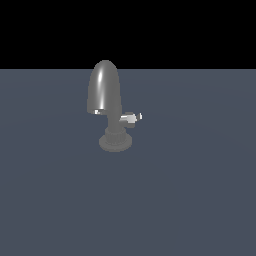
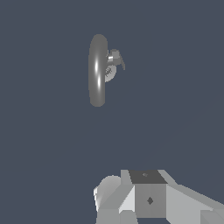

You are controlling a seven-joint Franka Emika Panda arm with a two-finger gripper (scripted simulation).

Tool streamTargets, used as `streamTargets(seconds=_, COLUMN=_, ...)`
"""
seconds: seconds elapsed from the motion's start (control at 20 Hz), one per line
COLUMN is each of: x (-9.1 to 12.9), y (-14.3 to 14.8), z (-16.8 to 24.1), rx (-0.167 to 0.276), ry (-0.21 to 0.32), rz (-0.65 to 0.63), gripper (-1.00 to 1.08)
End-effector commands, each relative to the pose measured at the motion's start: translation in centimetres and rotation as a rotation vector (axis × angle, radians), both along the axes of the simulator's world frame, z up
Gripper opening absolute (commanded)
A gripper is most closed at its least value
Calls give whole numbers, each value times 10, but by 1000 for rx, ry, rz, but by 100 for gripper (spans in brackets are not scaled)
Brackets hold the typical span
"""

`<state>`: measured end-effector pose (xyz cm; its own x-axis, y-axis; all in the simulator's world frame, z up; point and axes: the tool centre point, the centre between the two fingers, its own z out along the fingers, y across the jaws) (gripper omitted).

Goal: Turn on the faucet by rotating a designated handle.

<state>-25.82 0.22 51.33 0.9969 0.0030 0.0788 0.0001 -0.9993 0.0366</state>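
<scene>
Faucet [image 1: 105, 92] hides the handle [image 1: 131, 118] root; tool [image 2: 148, 199] cropped, opening unreadable, well apart.

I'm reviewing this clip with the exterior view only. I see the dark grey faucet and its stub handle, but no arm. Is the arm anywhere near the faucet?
Observer: No. In the wrist view the pale grey blocky claw is well apart from the dark grey metallic bullet-shaped faucet, with grey floor between them.
Operator: Is the claw open?
Observer: I cannot tell. Only blocky parts of it show, and nothing is visibly held in them.
Operator: Does that camera see the handle?
Observer: Yes. It looks down on the faucet, and the small silvery-grey stub handle sticks out beside the spout, with nothing touching it.
</scene>
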Motion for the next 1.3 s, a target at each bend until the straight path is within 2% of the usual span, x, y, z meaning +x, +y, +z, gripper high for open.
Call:
streamTargets(seconds=0.0, x=0, y=0, z=0, rx=0, ry=0, rz=0, gripper=-100)
streamTargets(seconds=0.3, x=4, y=1, z=0, rx=7, ry=14, rz=-12, gripper=-100)
streamTargets(seconds=0.6, x=17, y=6, z=-1, rx=27, ry=56, rz=-50, gripper=-100)
streamTargets(seconds=0.9, x=39, y=12, z=-2, rx=61, ry=127, rz=-113, gripper=-100)
streamTargets(seconds=1.25, x=74, y=18, z=-8, rx=114, ry=240, rz=-213, gripper=-100)
